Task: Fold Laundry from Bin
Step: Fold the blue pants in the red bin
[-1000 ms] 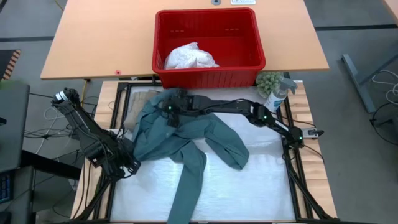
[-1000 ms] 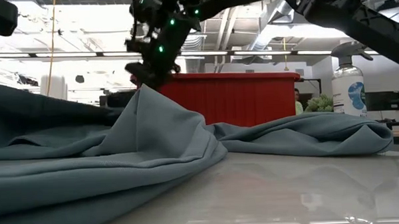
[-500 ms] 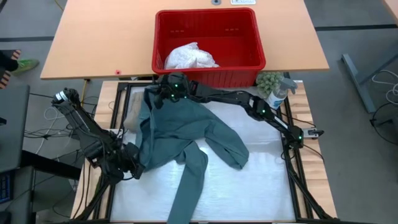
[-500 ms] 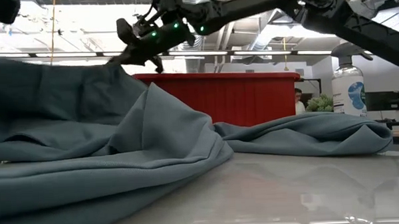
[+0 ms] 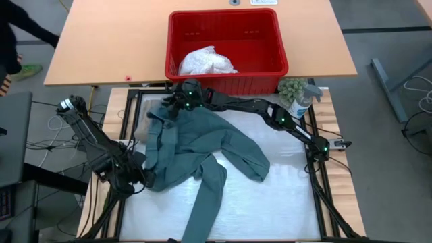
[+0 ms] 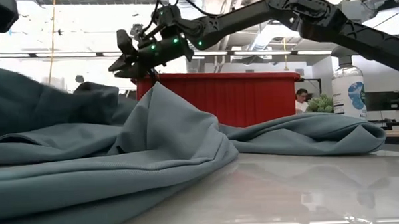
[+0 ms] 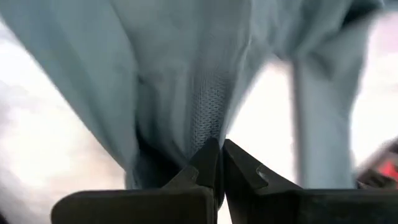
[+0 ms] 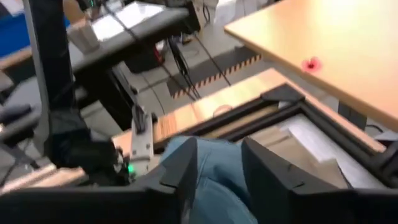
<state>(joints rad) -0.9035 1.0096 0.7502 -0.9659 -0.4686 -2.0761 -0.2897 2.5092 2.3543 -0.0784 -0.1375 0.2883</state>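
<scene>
At the table's near left edge, your left gripper [image 5: 140,177] has its fingers pinched together on the hem of the teal garment [image 5: 202,145], as the left wrist view shows. The garment lies crumpled on the white mat [image 5: 283,196], one sleeve trailing toward the near edge, its long axis running from there up toward the bin [image 5: 226,50]. Farther back, your right gripper [image 5: 170,108] hovers over the garment's far edge, just in front of the bin, fingers now apart with the cloth below them. A second ago they were clamped and lifting that cloth; it has since dropped. White laundry [image 5: 206,62] sits inside the bin.
</scene>
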